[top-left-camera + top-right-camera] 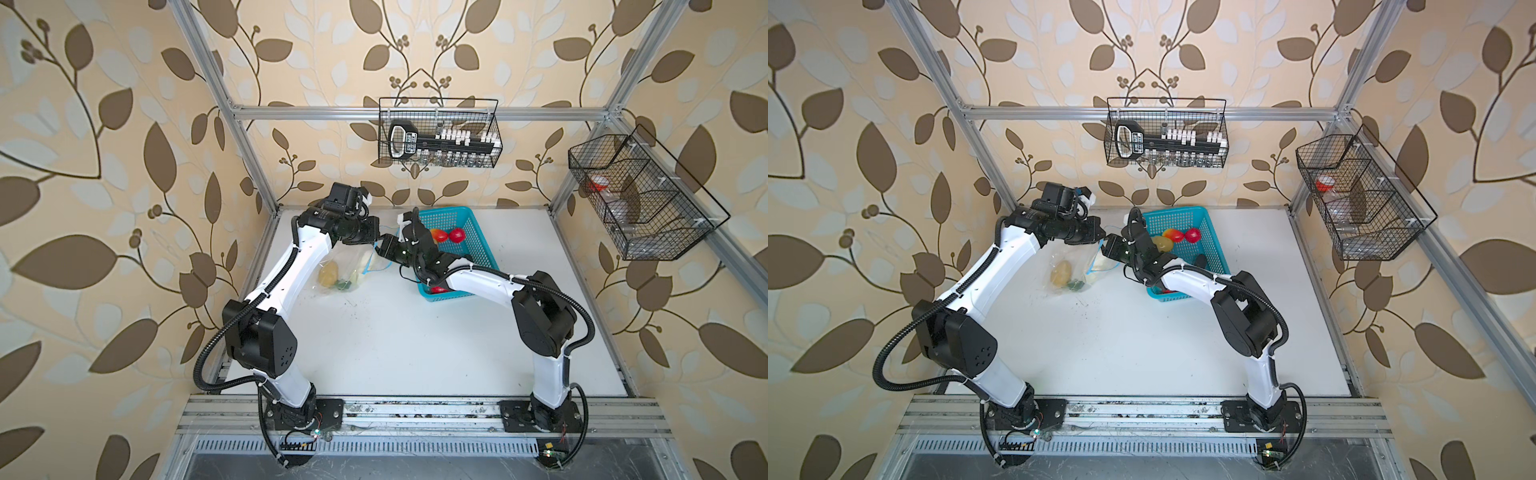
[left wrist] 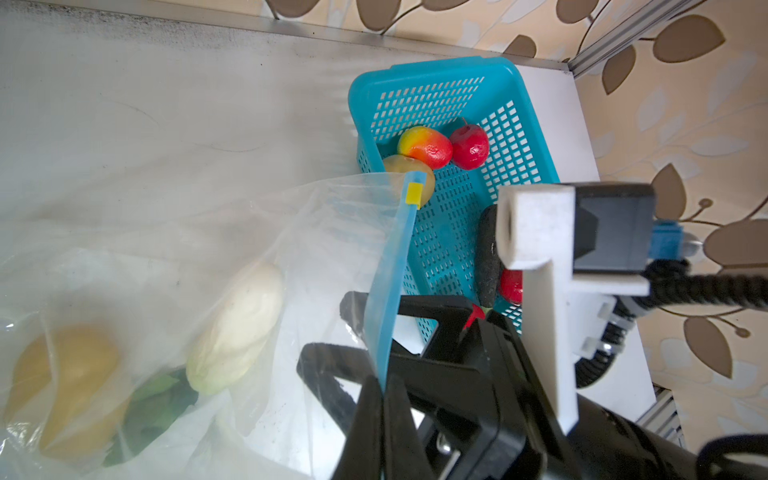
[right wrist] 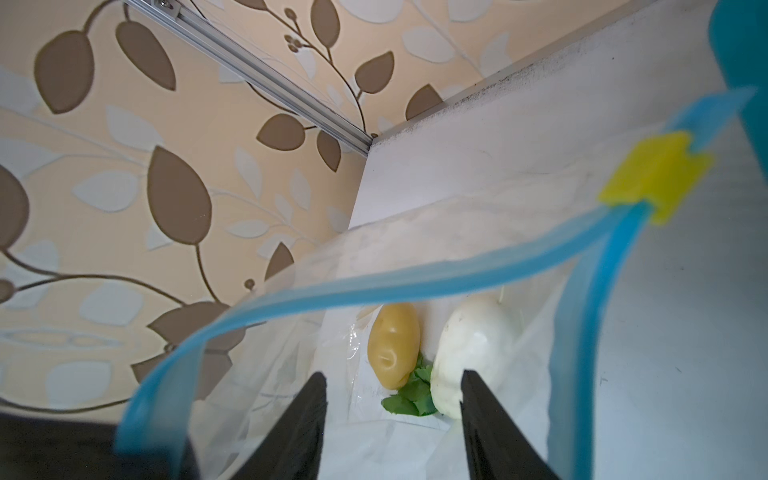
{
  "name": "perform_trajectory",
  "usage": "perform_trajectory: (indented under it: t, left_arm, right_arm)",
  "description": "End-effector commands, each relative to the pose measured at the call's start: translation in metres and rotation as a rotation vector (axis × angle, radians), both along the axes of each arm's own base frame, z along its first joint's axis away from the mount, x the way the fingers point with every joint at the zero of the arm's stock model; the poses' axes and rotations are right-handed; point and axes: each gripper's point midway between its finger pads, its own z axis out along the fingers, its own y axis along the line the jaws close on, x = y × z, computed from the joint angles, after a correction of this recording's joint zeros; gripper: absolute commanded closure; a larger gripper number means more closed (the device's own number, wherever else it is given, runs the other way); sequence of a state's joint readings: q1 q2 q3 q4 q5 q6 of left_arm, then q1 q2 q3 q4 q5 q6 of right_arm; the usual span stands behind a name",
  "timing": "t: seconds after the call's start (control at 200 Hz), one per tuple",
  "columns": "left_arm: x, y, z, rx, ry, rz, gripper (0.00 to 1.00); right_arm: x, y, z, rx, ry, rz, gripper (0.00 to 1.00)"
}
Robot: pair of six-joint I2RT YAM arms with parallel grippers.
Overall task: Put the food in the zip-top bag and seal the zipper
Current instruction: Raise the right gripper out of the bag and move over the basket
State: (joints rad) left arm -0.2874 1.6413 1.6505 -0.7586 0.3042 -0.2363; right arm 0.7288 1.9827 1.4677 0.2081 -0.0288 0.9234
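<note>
The clear crinkly plastic zip-top bag (image 1: 345,266) lies at about 10 o'clock from the middle of the white surface (image 1: 395,353), with its mouth lifted toward 3 o'clock. The left claw (image 2: 381,388) is clamped shut on the thin light-blue zipper strip (image 2: 395,266) and holds that edge up. The small yellow slider tab (image 2: 414,194) sits at the far end of the strip, and the wrist view on the right arm shows the two sides of the strip parted, so the mouth is unsealed.

The right claw (image 3: 392,415) points into the mouth. Its black fingers (image 3: 307,419) stand apart with nothing between them.

Inside the bag rest a tan toy potato (image 3: 395,345), a white oblong toy vegetable (image 3: 473,332) just beside it, and green toy leaves (image 3: 409,395) touching both.

The turquoise perforated plastic basket (image 1: 484,245) stands at 1 o'clock on the surface, at 3 o'clock from the bag. It holds a red-yellow toy fruit (image 2: 424,147) touching a red round toy fruit (image 2: 469,146), a second tan potato (image 2: 409,170) partly hidden by the bag's edge, a dark toy eggplant (image 2: 488,257) and another red fruit (image 2: 511,286) close against the eggplant.
</note>
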Motion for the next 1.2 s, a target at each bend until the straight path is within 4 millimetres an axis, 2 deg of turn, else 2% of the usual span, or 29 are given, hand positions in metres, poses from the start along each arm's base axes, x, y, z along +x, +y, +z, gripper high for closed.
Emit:
perform_trajectory:
  t: [0.0, 0.21, 0.395, 0.495, 0.53, 0.56, 0.675, 1.02, 1.195]
  left_arm:
    - [-0.006, 0.004, 0.020, 0.013, -0.069, -0.006, 1.00]
    - [-0.002, 0.006, 0.020, 0.034, -0.086, -0.009, 1.00]
    - [-0.003, 0.007, 0.008, 0.052, -0.069, -0.017, 1.00]
    - [-0.003, 0.009, 0.003, 0.067, -0.067, -0.019, 1.00]
    - [-0.003, 0.009, 0.000, 0.075, -0.065, -0.021, 1.00]
    - [-0.002, 0.010, -0.002, 0.082, -0.063, -0.022, 1.00]
    - [-0.001, 0.011, -0.009, 0.104, -0.055, -0.031, 1.00]
    - [-0.006, 0.018, -0.027, 0.144, -0.050, -0.034, 1.00]
    - [-0.006, 0.020, -0.027, 0.141, -0.057, -0.035, 1.00]
  right_arm:
    - [-0.004, -0.012, 0.012, 0.007, -0.007, -0.024, 0.48]
    - [-0.011, -0.021, 0.018, 0.017, -0.011, -0.016, 0.47]
    - [-0.022, -0.034, 0.027, 0.024, -0.022, 0.006, 0.46]
    - [-0.030, -0.047, 0.026, 0.022, -0.018, 0.006, 0.45]
    - [-0.031, -0.051, 0.032, 0.029, -0.025, 0.005, 0.44]
    - [-0.035, -0.057, 0.021, 0.016, -0.006, 0.003, 0.44]
    - [-0.043, -0.073, 0.017, 0.004, 0.005, 0.004, 0.42]
    - [-0.044, -0.132, 0.009, -0.090, 0.059, -0.023, 0.36]
    - [-0.044, -0.158, 0.016, -0.113, 0.061, -0.062, 0.23]
